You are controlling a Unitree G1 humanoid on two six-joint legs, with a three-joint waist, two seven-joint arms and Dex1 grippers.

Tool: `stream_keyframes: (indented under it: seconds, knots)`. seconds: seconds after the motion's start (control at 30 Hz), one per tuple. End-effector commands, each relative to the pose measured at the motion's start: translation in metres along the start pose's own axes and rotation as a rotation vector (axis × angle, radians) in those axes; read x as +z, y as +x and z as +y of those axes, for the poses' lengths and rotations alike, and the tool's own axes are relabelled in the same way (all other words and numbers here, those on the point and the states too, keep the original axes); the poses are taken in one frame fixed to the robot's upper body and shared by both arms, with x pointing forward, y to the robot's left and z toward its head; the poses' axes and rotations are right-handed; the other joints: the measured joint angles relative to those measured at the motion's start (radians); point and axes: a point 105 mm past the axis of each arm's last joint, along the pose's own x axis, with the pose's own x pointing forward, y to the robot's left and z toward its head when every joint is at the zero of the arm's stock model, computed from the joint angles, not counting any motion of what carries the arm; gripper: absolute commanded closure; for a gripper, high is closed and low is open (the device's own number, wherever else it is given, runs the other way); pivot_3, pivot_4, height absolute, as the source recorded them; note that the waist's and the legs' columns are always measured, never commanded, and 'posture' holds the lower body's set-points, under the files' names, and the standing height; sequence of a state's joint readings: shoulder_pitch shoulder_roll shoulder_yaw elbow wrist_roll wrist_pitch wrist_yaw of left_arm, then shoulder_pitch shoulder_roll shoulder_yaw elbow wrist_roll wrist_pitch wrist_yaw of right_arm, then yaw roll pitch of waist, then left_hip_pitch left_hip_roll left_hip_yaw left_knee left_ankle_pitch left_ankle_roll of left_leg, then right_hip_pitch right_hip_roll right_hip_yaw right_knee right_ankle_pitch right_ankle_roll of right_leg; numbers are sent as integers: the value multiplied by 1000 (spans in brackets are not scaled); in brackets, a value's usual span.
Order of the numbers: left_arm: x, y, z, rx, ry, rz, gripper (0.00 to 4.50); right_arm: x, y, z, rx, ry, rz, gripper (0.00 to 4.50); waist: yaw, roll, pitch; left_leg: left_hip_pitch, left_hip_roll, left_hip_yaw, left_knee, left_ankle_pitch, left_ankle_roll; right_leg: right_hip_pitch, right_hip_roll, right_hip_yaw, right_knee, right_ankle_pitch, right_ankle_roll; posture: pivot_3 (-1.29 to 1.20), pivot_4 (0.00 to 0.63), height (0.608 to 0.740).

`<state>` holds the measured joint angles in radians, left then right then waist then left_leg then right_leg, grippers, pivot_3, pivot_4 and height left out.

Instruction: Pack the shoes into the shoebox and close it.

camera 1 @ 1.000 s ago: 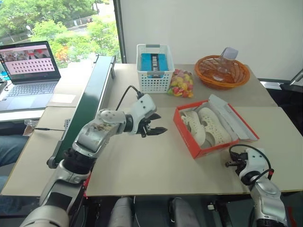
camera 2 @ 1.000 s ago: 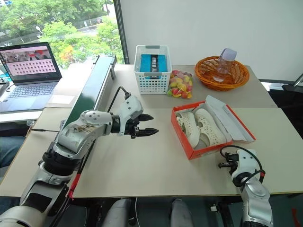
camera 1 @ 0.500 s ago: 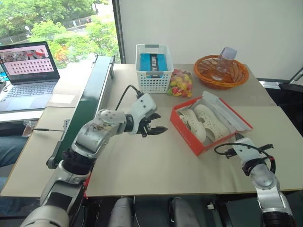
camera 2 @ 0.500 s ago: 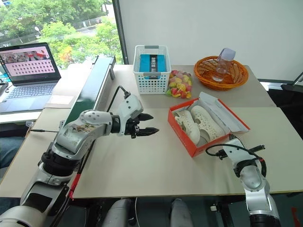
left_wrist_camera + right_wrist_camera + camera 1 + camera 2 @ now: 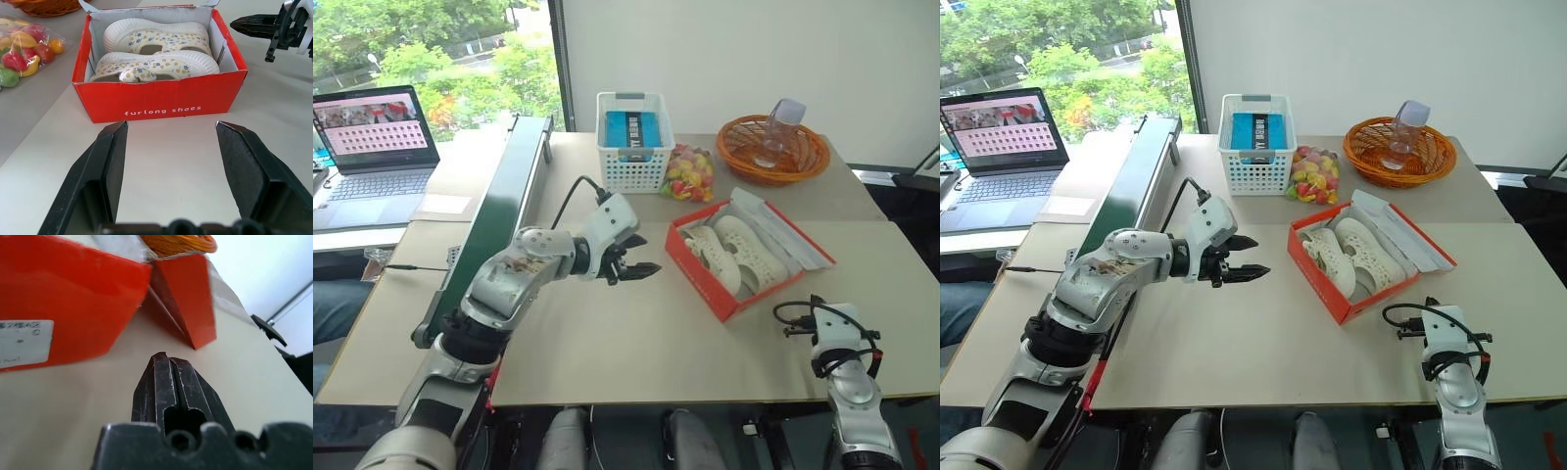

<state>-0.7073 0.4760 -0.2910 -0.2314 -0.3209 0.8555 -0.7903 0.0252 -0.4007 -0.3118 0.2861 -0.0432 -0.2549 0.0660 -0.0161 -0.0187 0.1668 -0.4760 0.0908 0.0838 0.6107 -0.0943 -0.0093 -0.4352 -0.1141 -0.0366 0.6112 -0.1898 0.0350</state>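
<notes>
The orange-red shoebox stands open on the table to the right of centre, its lid folded back on the far right side, white inside up. Both cream-white shoes lie side by side in it, also plain in the left wrist view. My left gripper hovers open over the table left of the box, aimed at its long red side wall, with bare table between. My right gripper is shut and empty by the near table edge, just short of the box's near corner.
Along the back stand a white mesh basket with a blue pack, a bag of coloured toy fruit and a round orange wicker basket holding a clear cup. A green rail runs along the table's left edge, with a laptop beyond.
The right gripper reached up to the box's near corner, then drew back toward the table edge. The box slid and turned slightly toward the far left. The left arm stayed still.
</notes>
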Motion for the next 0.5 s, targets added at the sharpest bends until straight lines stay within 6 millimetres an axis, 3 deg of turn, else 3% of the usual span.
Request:
stream_keyframes:
  seconds: [0.03, 0.27, 0.5]
  knots:
    - [21, -5, 4, 3, 39, -58, 1461, 24, 7, -28, -63, -2, -98, 4421, 1, 0, 0, 0, 0, 0, 0, 0, 0, 0, 0, 0, 0, 0, 0, 0, 150, 735]
    - [28, -5, 11, 2, 44, -66, 1461, 34, 27, -64, -93, -21, -112, 4421, 2, 0, 0, 1, -4, -3, 0, 0, 0, 1, 0, 2, 0, 1, 1, 0, 150, 735]
    - [32, -16, 25, 32, 56, -53, 1461, 35, 33, -71, -87, -38, -128, 4421, 2, 0, 0, 1, -7, -7, 0, 0, 1, 2, 0, 3, 0, 1, 2, 0, 150, 735]
